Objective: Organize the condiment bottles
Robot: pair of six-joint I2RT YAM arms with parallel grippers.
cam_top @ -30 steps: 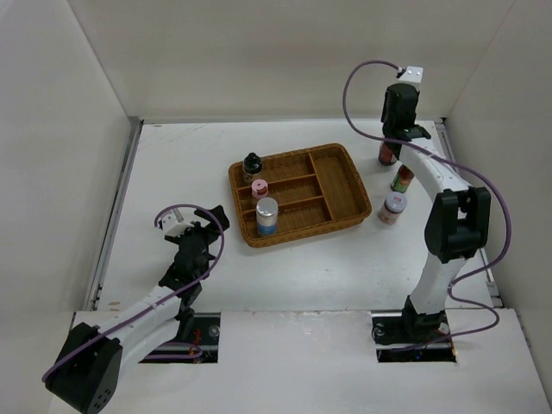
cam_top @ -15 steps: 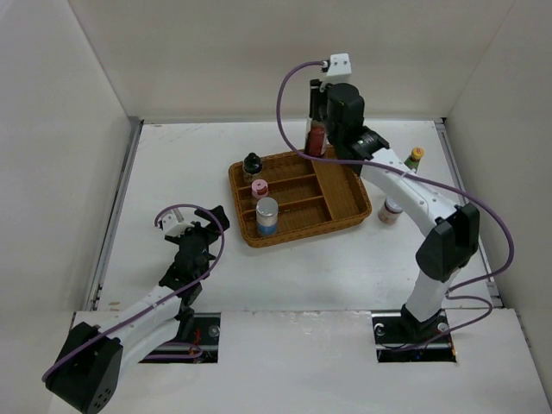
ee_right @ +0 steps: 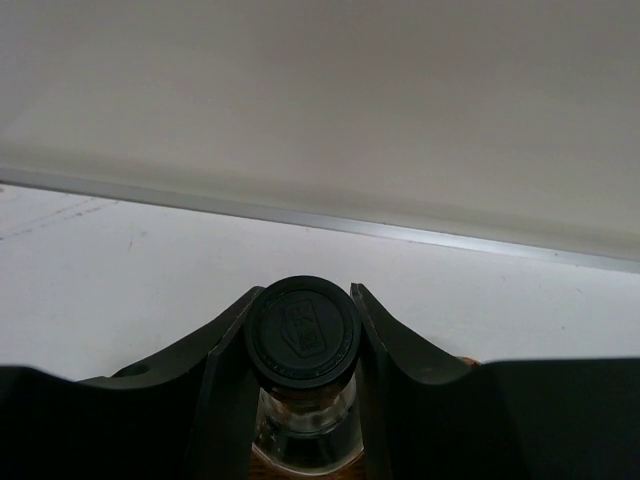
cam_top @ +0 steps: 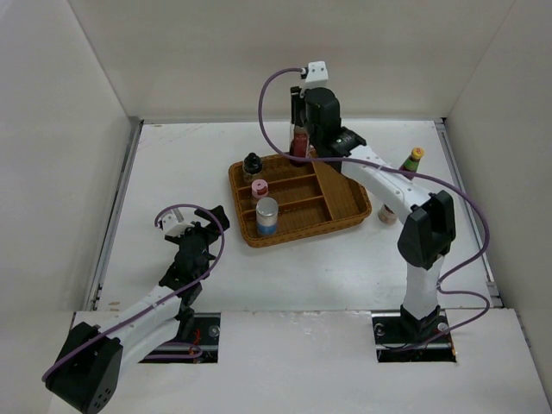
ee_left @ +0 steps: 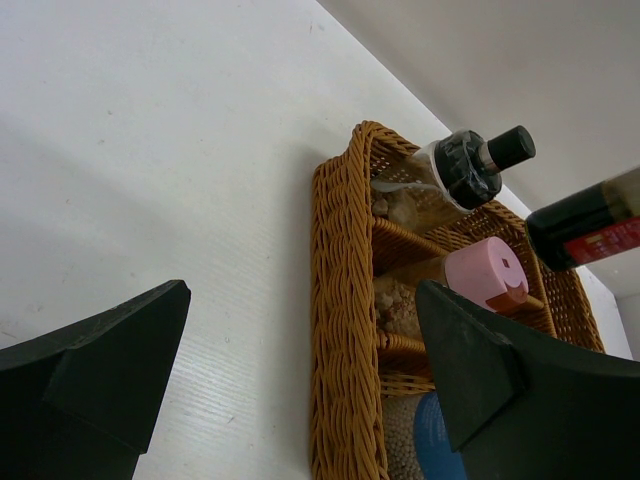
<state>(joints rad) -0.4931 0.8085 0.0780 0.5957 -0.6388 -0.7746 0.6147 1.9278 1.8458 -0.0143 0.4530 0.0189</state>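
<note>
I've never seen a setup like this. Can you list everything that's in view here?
Table: one, white, under everything.
Wicker tray: one, brown, divided, mid-table.
Squat bottle: one, dark with black cap, tray's far-left compartment.
Pink-lidded jars: two, one in the tray just nearer than the squat bottle, the other on the table right of the tray, partly hidden by the right arm.
Shaker: one, silver lid, blue label, tray's near-left compartment.
Green bottle: one, orange cap, table's far right.
Tall bottle: one, black cap, red label, held over the tray's far side.
Left gripper: open, empty, near left.
Right gripper: shut on the tall bottle.
</note>
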